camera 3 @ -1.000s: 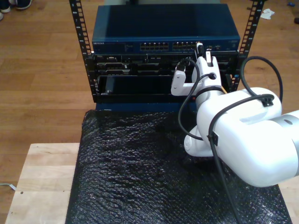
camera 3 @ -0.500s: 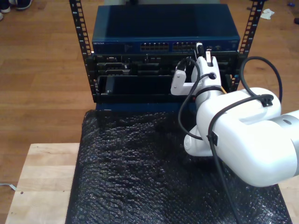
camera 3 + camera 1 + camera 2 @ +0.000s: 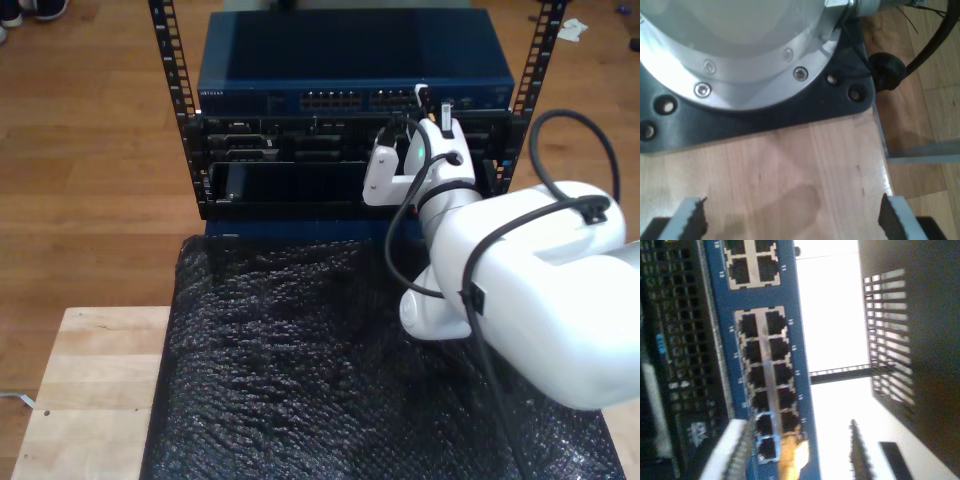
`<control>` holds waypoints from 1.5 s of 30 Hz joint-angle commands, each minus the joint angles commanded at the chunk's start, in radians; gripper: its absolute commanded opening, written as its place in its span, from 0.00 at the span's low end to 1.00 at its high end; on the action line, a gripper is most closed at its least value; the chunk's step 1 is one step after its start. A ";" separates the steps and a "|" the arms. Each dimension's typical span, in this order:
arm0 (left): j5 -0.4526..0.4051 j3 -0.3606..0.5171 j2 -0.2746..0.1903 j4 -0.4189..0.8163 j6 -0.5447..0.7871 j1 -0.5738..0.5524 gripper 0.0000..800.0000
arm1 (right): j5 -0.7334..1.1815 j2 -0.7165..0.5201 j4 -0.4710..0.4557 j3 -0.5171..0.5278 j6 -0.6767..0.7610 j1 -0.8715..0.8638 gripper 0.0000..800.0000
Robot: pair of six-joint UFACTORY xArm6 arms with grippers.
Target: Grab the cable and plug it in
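My second gripper (image 3: 432,100) holds the cable's plug (image 3: 792,455) between closed fingers (image 3: 732,450), just beside the switch (image 3: 355,62) ports on the exterior view's right; insertion is left. My first gripper (image 3: 790,220) rests open above the table (image 3: 790,165).

blue switch (image 3: 355,70), black mat (image 3: 300,370), white arm (image 3: 530,280)

Your exterior view looks down from above over the surface (image 3: 95,390) toward the blue network switch (image 3: 300,75), whose ports the second wrist view faces close up, while the first wrist view looks down closely at bare wood.
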 joint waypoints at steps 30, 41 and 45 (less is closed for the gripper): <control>0.000 0.000 -0.002 0.000 -0.002 0.000 1.00 | 1.166 -0.520 -0.038 0.110 -0.391 -0.249 0.99; 0.000 0.000 0.000 0.000 -0.002 0.000 1.00 | 1.527 -0.654 -0.035 0.117 -0.531 -0.388 0.99; 0.000 0.000 0.000 0.000 0.000 0.000 1.00 | 1.653 -0.709 -0.037 0.120 -0.531 -0.434 0.99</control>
